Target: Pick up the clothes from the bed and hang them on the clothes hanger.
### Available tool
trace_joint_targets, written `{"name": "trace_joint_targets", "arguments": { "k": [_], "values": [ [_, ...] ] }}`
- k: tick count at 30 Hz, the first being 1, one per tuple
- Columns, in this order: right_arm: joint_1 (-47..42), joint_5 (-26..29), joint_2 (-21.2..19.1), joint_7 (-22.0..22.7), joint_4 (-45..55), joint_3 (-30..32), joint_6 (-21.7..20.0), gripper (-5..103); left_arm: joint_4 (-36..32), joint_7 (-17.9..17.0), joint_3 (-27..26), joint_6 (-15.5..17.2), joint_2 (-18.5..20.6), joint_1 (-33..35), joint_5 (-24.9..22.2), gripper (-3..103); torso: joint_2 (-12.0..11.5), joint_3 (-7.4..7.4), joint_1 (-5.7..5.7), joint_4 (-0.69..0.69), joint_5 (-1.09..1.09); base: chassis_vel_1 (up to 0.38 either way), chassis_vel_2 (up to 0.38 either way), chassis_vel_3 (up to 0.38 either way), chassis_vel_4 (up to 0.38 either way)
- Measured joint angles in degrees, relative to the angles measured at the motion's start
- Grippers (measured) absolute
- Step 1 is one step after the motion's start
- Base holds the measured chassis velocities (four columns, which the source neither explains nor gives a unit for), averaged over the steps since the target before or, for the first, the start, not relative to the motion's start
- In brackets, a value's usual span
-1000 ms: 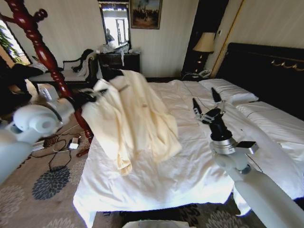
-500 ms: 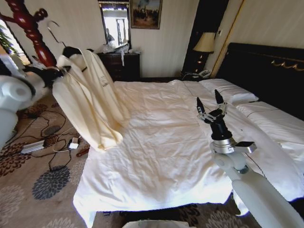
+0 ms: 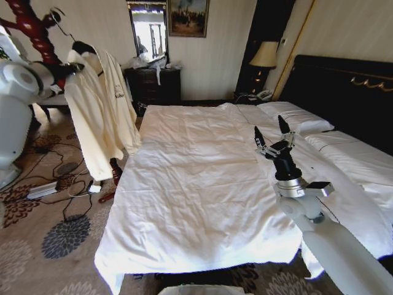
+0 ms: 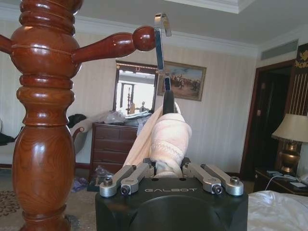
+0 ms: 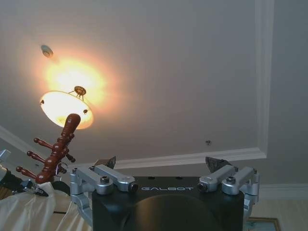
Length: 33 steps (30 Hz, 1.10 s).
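The cream-yellow clothes (image 3: 101, 114) hang on the black clothes hanger (image 3: 81, 47) off the left side of the bed (image 3: 196, 184). My left gripper (image 3: 73, 66) holds them up beside the wooden coat stand. In the left wrist view the left gripper (image 4: 166, 168) is shut on the bunched cream collar (image 4: 166, 137). The hanger's silver hook (image 4: 161, 31) stands right beside the knob of a stand peg (image 4: 143, 38); I cannot tell whether they touch. My right gripper (image 3: 270, 132) is open above the bed's right side, pointing upward, with nothing between the fingers of the right gripper (image 5: 162, 163).
The reddish-brown coat stand (image 3: 34, 27) rises at the far left. Cables and a power strip (image 3: 73, 190) lie on the patterned carpet beside the bed. A dark dresser (image 3: 153, 83) stands against the back wall. White pillows (image 3: 295, 120) lie by the dark headboard (image 3: 344, 92).
My left arm has swung the clothes on the hanger off the bed, leftward and upward to the coat stand. The right gripper has stayed nearly in place.
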Motion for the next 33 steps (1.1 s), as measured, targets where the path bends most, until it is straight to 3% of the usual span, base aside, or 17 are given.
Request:
{"name": "trace_joint_targets", "arguments": {
  "k": [22, 33],
  "values": [
    [-1.0, -0.3, 0.6, -2.4, -1.7, 1.0, 1.4, 100, 9.7, 1.5, 1.1, 1.4, -2.2, -4.0, 1.0, 19, 0.0, -0.01, -0.01, 0.00, -0.02, 0.000, 0.000, 0.000, 0.000],
    [-1.5, -0.3, 0.6, -2.8, -1.7, 1.7, 1.7, 100, 8.7, 1.7, 1.0, 0.9, -1.7, -2.2, 1.4, 19, 0.0, -0.01, -0.01, 0.00, 0.00, 0.000, 0.000, 0.000, 0.000]
  ]
}}
